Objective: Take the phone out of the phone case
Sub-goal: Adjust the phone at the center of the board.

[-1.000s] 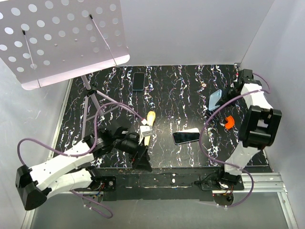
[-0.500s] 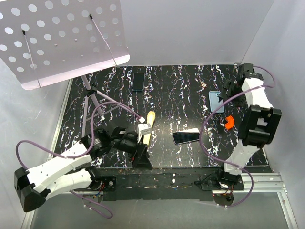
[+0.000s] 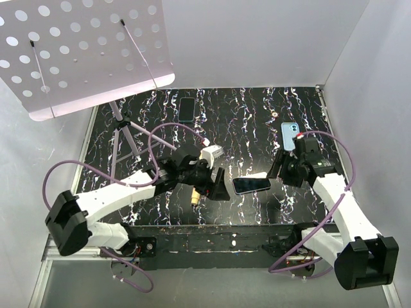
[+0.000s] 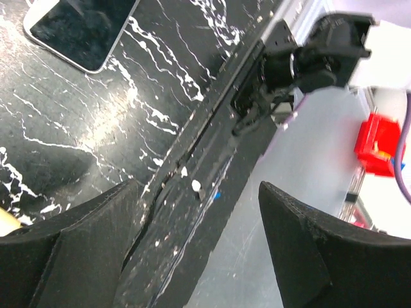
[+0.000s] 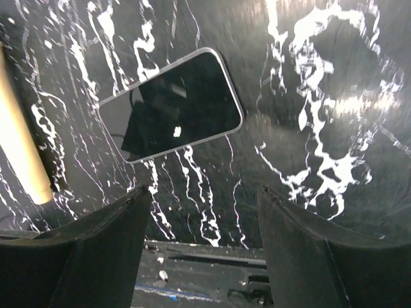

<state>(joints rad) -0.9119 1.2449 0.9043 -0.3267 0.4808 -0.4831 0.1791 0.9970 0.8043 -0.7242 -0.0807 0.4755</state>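
The phone (image 3: 252,185), dark screen up with a silver rim, lies flat on the black marbled table near its front edge. The light blue phone case (image 3: 288,135) lies apart from it toward the back right. My left gripper (image 3: 219,188) stands open just left of the phone, nothing between its fingers; in its own view (image 4: 198,186) the phone (image 4: 83,29) is at the top left. My right gripper (image 3: 278,169) is open just right of the phone, which fills the upper middle (image 5: 172,104) of the right wrist view, beyond the empty fingertips (image 5: 204,190).
A long yellow object (image 3: 195,197) pokes out under the left arm and shows as a yellow handle (image 5: 22,141) at the right wrist view's left edge. A dark phone-like slab (image 3: 187,109) lies at the back. A music stand (image 3: 83,51) with tripod legs (image 3: 125,135) fills the left. White walls enclose the table.
The right gripper opened, left the blue case at the back right and swung forward to the phone's right side. The left arm moved right and toward the back, to the phone's left side.
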